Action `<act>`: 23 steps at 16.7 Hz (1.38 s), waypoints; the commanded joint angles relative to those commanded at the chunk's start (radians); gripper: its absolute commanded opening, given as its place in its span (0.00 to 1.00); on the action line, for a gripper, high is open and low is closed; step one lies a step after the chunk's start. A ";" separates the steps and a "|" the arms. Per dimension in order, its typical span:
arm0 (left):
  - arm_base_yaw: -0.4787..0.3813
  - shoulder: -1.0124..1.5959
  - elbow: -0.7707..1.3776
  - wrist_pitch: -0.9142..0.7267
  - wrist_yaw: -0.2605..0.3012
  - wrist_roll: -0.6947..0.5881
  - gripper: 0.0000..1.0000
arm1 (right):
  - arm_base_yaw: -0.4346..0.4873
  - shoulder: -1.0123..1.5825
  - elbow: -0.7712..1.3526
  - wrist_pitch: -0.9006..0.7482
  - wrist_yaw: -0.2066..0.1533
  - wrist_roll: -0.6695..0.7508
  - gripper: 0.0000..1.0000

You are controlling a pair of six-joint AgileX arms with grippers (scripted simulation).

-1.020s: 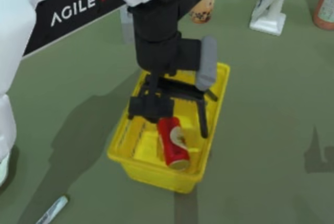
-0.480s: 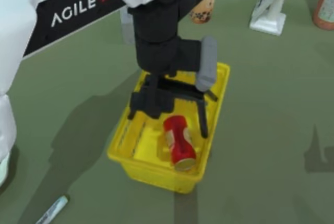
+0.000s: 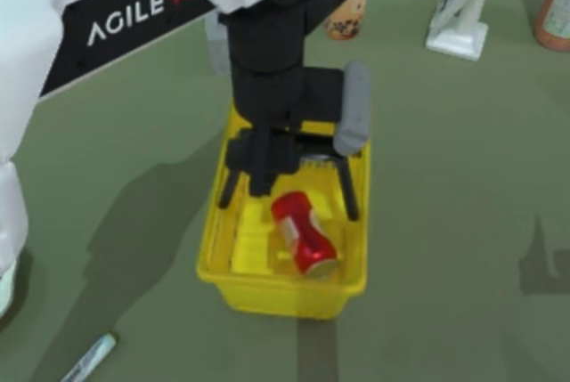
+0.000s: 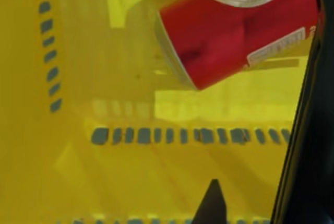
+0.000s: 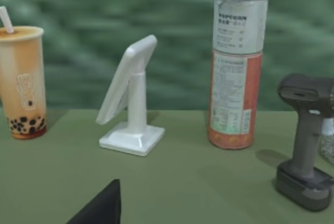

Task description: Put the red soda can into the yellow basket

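The red soda can (image 3: 303, 235) lies on its side on the floor of the yellow basket (image 3: 285, 297), free of any grip. My left gripper (image 3: 258, 182) hangs open just above the basket's far half, a short way behind the can, beside the black handle (image 3: 350, 191). In the left wrist view the can (image 4: 235, 36) rests clear of the slotted yellow wall (image 4: 78, 78), with its silver top showing. My right gripper (image 5: 104, 205) is parked off the table's right side and faces the back row of objects; it is out of the top view.
Along the back stand a bubble tea cup (image 3: 347, 8), a white stand (image 3: 463, 8) and a popcorn cylinder (image 3: 557, 8). A grey scanner (image 5: 308, 140) stands at the right. A grey box (image 3: 216, 52) peeks from behind the left arm. A pen (image 3: 89, 360) lies at front left.
The can dropped from my left gripper into the basket and rolled a little to the right. The basket has twisted and shifted slightly. My left gripper has stayed roughly where it was.
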 joint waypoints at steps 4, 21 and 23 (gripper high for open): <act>0.000 0.000 0.000 0.000 0.000 0.000 0.00 | 0.000 0.000 0.000 0.000 0.000 0.000 1.00; 0.000 0.000 0.000 0.000 0.000 0.000 0.00 | 0.000 0.000 0.000 0.000 0.000 0.000 1.00; 0.000 0.000 0.000 0.000 0.000 0.000 0.00 | 0.000 0.000 0.000 0.000 0.000 0.000 1.00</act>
